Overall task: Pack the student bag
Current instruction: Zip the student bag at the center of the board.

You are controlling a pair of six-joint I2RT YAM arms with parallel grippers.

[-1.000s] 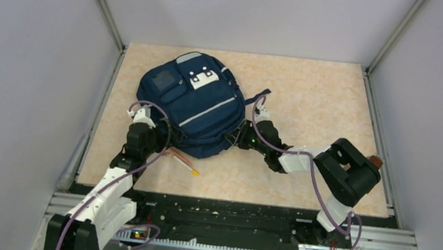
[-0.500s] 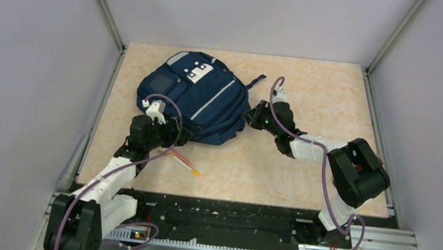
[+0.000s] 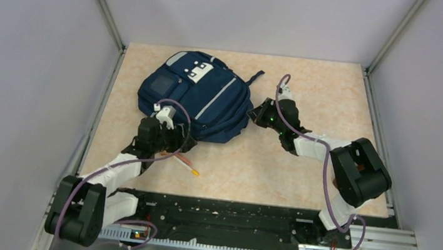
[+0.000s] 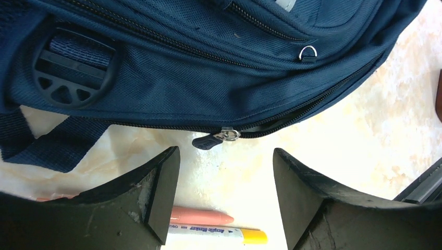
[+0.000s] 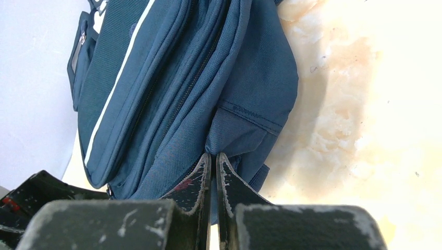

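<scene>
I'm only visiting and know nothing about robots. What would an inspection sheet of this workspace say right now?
Surface: beige marbled table.
Job's things: student bag lying front-up, zip pull at its near edge.
Clutter: pink marker and yellow-capped marker beside the bag.
Grippers: left gripper open, facing the zip pull; right gripper shut on the bag's side fabric.
Cables: purple cable looped along each arm.
Surroundings: grey walls on three sides.

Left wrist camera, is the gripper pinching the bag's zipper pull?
No, the left gripper is open; the zipper pull of the student bag lies past its fingertips, untouched.
</scene>
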